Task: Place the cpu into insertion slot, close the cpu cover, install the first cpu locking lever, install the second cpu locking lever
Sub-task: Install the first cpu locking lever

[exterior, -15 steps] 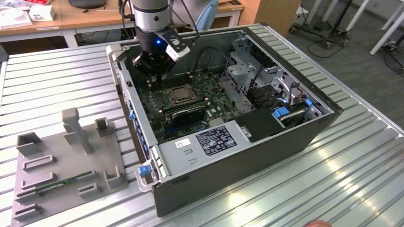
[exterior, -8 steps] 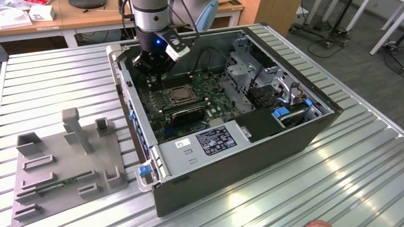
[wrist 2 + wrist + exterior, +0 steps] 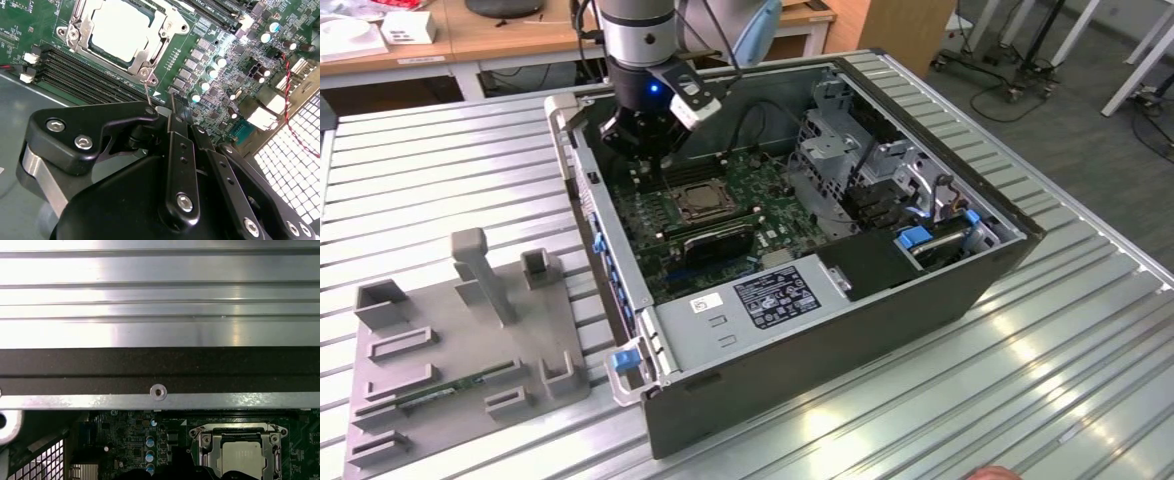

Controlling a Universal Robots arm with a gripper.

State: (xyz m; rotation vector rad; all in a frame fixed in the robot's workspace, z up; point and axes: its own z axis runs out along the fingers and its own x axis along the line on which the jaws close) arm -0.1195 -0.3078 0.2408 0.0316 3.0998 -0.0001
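The cpu (image 3: 120,30) lies flat in the insertion slot (image 3: 698,203) on the green motherboard (image 3: 210,30), its silver top showing through the window of the cpu cover (image 3: 131,62), which lies down over it. It also appears in the first wrist view as the cpu (image 3: 241,456) framed by the cover (image 3: 207,452). A thin wire locking lever (image 3: 146,92) rises from the socket's corner right beside my fingertips. My gripper (image 3: 172,107) is shut with nothing between its fingers. It hovers just off the socket's corner, inside the case (image 3: 647,135).
The open computer case (image 3: 854,330) lies on a ribbed metal table (image 3: 440,160). Black memory slots (image 3: 85,75) run beside the socket. A drive cage (image 3: 834,150) and a power supply (image 3: 761,295) stand nearby. A grey fixture plate (image 3: 467,350) sits at the exterior view's left.
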